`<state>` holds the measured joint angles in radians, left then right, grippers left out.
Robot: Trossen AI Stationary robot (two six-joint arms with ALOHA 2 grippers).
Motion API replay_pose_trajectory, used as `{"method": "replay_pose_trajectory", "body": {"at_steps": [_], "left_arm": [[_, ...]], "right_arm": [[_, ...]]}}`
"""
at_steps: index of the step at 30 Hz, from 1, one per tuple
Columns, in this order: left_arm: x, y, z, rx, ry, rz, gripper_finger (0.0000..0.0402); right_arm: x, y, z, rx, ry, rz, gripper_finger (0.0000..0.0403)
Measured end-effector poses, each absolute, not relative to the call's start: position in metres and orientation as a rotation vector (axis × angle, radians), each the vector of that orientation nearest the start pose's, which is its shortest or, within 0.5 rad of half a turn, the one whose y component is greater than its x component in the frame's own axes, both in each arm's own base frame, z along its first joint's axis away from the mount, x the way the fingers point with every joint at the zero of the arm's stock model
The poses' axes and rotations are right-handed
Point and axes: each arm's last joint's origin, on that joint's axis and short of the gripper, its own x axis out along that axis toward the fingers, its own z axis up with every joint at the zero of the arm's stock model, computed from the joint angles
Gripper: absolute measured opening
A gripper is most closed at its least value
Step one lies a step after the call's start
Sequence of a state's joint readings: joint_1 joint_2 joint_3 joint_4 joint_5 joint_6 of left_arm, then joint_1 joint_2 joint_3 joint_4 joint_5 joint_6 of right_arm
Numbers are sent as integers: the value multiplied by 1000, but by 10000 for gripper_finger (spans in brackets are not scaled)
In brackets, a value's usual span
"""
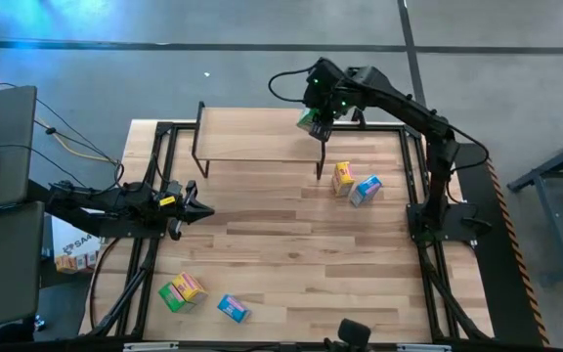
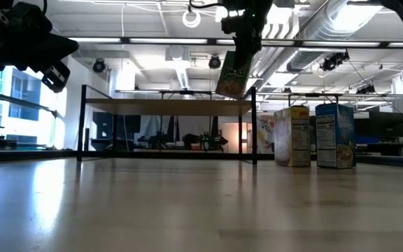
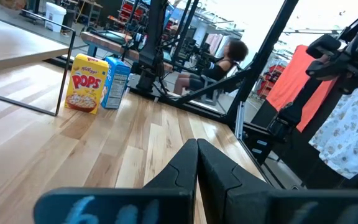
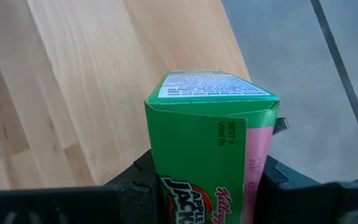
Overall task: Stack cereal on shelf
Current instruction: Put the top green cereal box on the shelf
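Note:
My right gripper hovers over the right end of the shelf, shut on a green cereal box. In the low view that box hangs tilted just above the shelf top. A yellow box and a blue box stand upright on the table right of the shelf. A green box, a yellow box and a blue box lie near the table's near-left corner. My left gripper waits shut at the table's left side. My right gripper pinches the green box between its two fingers, one on each of two opposite sides, near its upper end. The fingers come from above, pointing down. The box hangs below them, lifted clear and tilted, its lower end just above the shelf top.
The shelf's thin black legs stand close to the yellow box and blue box. Black frame rails run along the table's left and right sides. Bare wood lies in the table's middle. A person sits beyond the table.

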<state>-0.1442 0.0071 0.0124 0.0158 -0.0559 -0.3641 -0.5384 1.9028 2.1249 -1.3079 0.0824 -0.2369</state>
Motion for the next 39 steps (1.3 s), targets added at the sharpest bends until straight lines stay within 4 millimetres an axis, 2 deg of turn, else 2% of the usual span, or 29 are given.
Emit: {"method": "replay_pose_trajectory", "body": {"at_steps": [7,16,25,31,39], "left_arm": [[97,-12,169,-366,-4,-91,1],[97,-12,169,-366,-4,-91,1],[97,-12,169,-366,-5,-91,1],[97,-12,169,-366,-5,-91,1],[97,-12,169,-366,-4,-91,1]], "right_arm": [[323,-202,374,62,1127,-420,130],[330,-208,362,64,1157,-409,187],[331,-213,369,66,1094,-429,244],[325,-218,371,71,1090,-443,250],[317,-221,386,112,1046,-409,250]]}}
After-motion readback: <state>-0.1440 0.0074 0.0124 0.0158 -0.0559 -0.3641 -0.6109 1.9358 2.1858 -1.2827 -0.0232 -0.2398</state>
